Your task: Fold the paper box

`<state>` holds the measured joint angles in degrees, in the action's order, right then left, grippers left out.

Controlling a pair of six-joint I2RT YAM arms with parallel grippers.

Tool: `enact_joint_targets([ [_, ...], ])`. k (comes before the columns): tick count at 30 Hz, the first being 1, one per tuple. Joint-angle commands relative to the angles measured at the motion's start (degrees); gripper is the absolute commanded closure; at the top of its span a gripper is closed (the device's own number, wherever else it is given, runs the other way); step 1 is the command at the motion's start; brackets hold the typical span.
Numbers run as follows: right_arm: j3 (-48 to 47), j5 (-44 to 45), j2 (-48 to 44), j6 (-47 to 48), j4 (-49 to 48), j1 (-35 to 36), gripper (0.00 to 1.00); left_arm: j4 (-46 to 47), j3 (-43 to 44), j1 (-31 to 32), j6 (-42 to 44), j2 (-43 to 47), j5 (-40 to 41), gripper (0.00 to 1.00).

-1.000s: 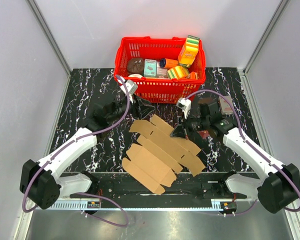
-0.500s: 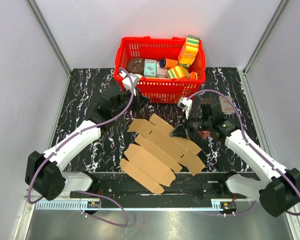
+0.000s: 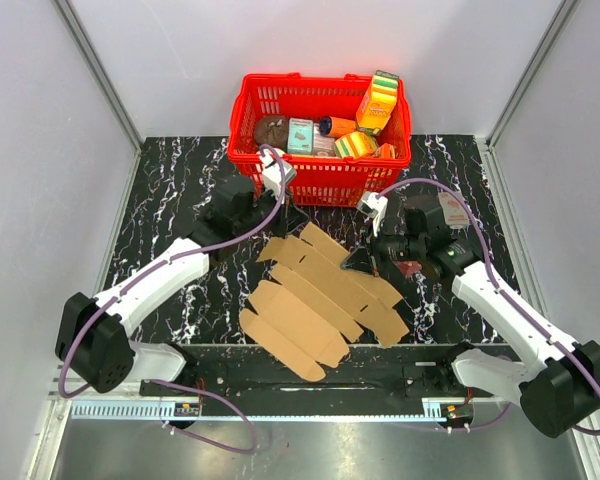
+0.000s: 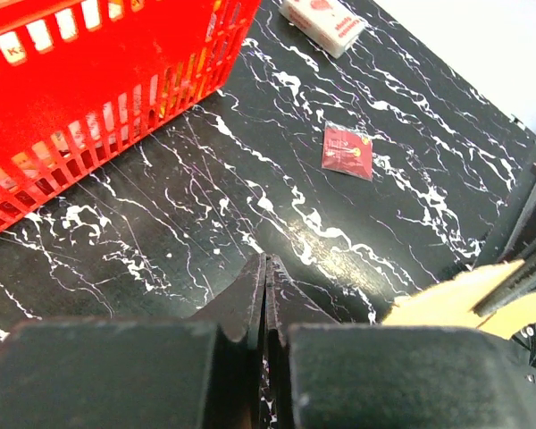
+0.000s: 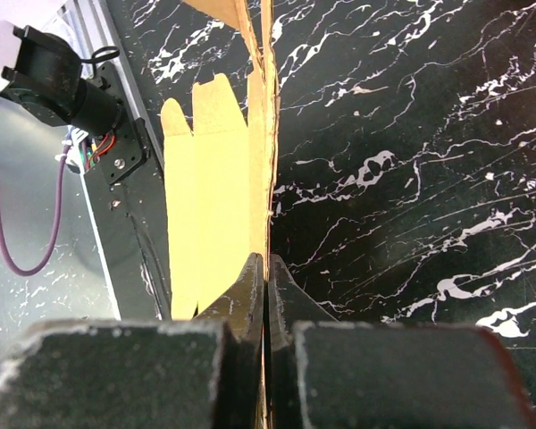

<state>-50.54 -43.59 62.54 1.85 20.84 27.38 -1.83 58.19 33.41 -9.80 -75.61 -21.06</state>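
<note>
The paper box point(image 3: 320, 295) is a flat brown die-cut cardboard sheet lying diagonally across the middle of the black marbled table. My right gripper point(image 3: 361, 262) is at the sheet's far right edge. In the right wrist view that gripper point(image 5: 266, 268) is shut on the thin cardboard edge, and the sheet point(image 5: 216, 188) runs away to the left of it. My left gripper point(image 3: 292, 220) hovers just beyond the sheet's far corner, near the basket. The left wrist view shows this gripper point(image 4: 265, 268) shut with nothing between the fingers, and a cardboard corner point(image 4: 447, 299) off to its right.
A red basket point(image 3: 320, 182) full of small packaged goods stands at the back of the table, its wall point(image 4: 98, 98) close to my left gripper. A small red packet point(image 4: 347, 152) and a white packet point(image 4: 322, 18) lie on the table beyond it.
My left gripper has closed from half open and swung right, toward the sheet's far corner. The sheet shifted slightly. The right arm has hardly moved.
</note>
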Motion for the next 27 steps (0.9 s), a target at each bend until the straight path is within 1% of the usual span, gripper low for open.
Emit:
enact_joint_targets([
  [1, -0.4, 2.5, 0.1, -0.4, -2.5, 0.3, 1.00, -0.2, 2.5, 0.8, 2.5, 0.8, -2.8, 1.00],
  [17, -0.8, 4.8, 1.7, -0.5, -1.8, 0.4, 1.00, -0.6, 1.8, 2.4, 3.5, 3.0, -5.0, 1.00],
  [27, -0.6, 6.6, 2.1, -1.0, -1.8, 0.4, 1.00, -3.3, 1.0, 4.9, 4.9, 4.7, -3.4, 1.00],
])
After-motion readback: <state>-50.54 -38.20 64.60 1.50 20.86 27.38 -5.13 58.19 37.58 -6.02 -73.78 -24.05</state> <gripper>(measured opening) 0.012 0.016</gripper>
